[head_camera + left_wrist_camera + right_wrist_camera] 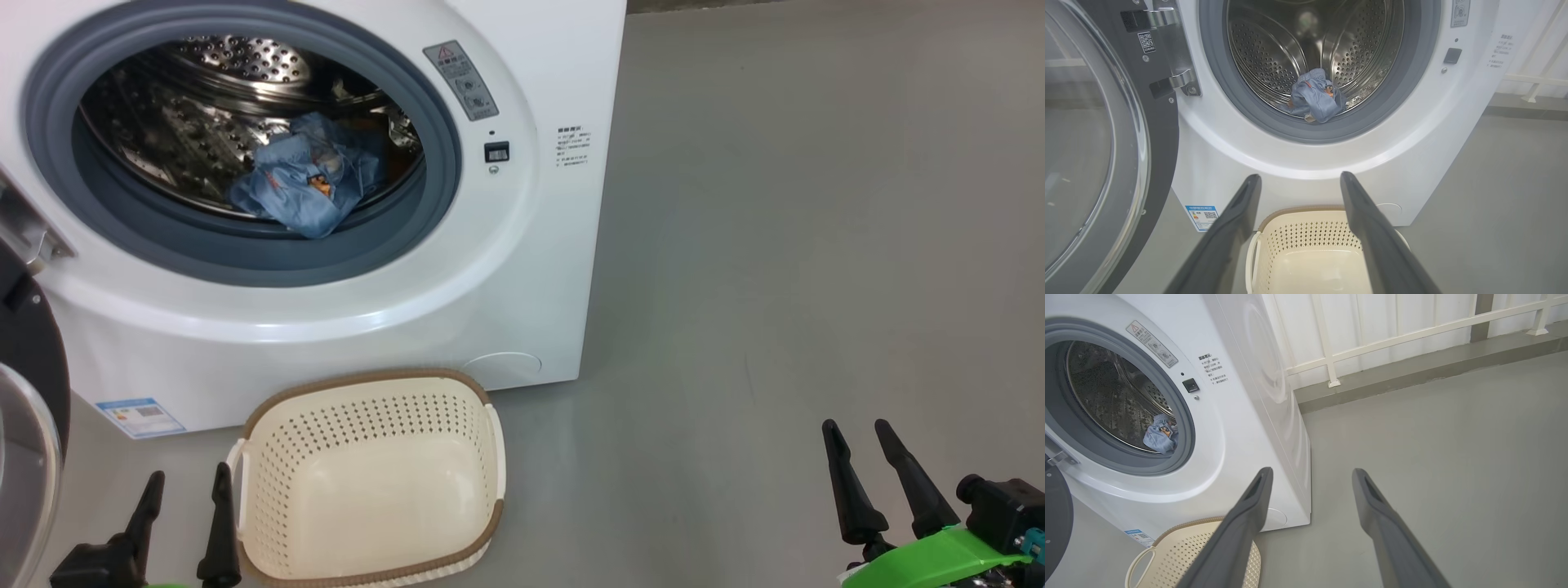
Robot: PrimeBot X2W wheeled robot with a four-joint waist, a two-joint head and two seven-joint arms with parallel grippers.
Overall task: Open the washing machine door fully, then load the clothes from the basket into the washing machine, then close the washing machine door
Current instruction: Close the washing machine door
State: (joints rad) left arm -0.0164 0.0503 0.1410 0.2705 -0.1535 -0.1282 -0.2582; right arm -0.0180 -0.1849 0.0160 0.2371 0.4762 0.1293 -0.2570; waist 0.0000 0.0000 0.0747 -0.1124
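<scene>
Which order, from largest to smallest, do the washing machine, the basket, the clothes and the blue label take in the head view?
1. washing machine
2. basket, though it lies nearer the camera
3. clothes, bundled deeper in the drum
4. blue label

There was one washing machine (522, 310), with one door (1163, 163) at its left. One basket (359, 377) stood near, on the floor (775, 245). In the one drum (229, 65) lay one blue bundle of clothes (306, 184); how many garments made it up could not be told. Two grippers showed, the left gripper (188, 474) and the right gripper (856, 426), with two fingers (849, 490) each. The machine's front bore one blue label (140, 417) and one grey warning sticker (461, 80).
</scene>
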